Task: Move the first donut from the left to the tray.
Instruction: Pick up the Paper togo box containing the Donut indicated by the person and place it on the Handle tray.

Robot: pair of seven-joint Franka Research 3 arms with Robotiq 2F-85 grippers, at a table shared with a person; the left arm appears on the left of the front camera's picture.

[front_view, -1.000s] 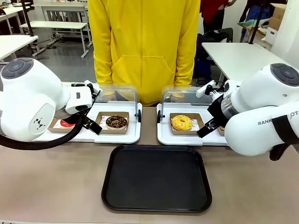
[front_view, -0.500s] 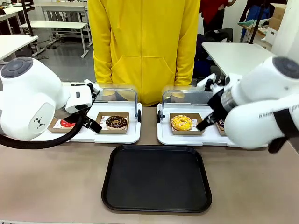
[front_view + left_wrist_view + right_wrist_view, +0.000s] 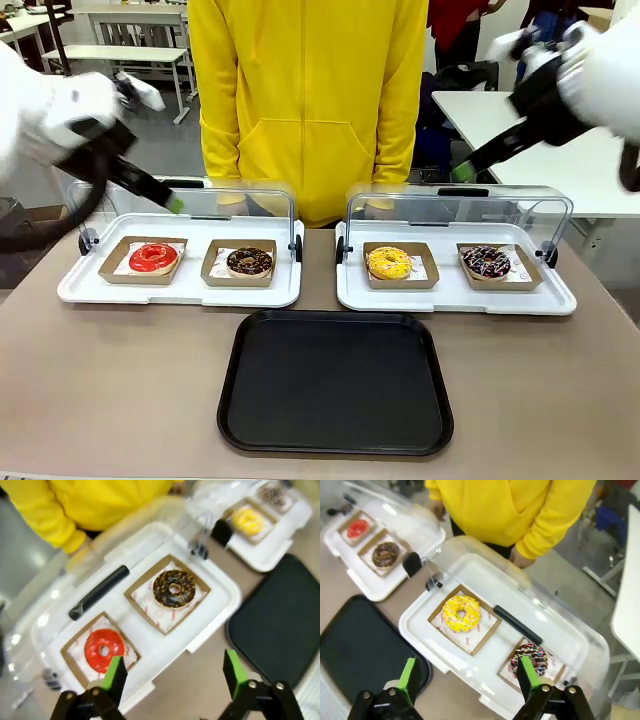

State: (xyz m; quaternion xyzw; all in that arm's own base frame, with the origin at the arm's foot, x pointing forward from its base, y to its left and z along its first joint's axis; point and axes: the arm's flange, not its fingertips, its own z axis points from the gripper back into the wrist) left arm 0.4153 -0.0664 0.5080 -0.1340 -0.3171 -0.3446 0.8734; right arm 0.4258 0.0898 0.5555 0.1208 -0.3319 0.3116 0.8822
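Change since a second ago: the left gripper [image 3: 174,674] and the right gripper [image 3: 468,674] are no longer held low over the left white tray [image 3: 180,293] and the right white tray [image 3: 450,300]. Both are now lifted high and pulled back, and are seen motion-blurred in the front view's upper corners. The left gripper's jaws are spread wide with nothing between them; the right gripper's are likewise wide and empty.

The red donut [image 3: 152,257], half hidden behind the left arm before, is now fully exposed. It is unmoved, seated in its cardboard holder [image 3: 110,268] at the left end of the left white tray, beside the chocolate donut [image 3: 249,262].

The black tray [image 3: 335,385] is left where it was on the table [image 3: 120,380], nearer the robot; the red donut is not yet on it.

The yellow donut [image 3: 388,263] and the sprinkled donut [image 3: 485,262] are unmoved on the right white tray; the latter was covered by the right arm earlier. The clear lids [image 3: 250,205] are kept open at the back.
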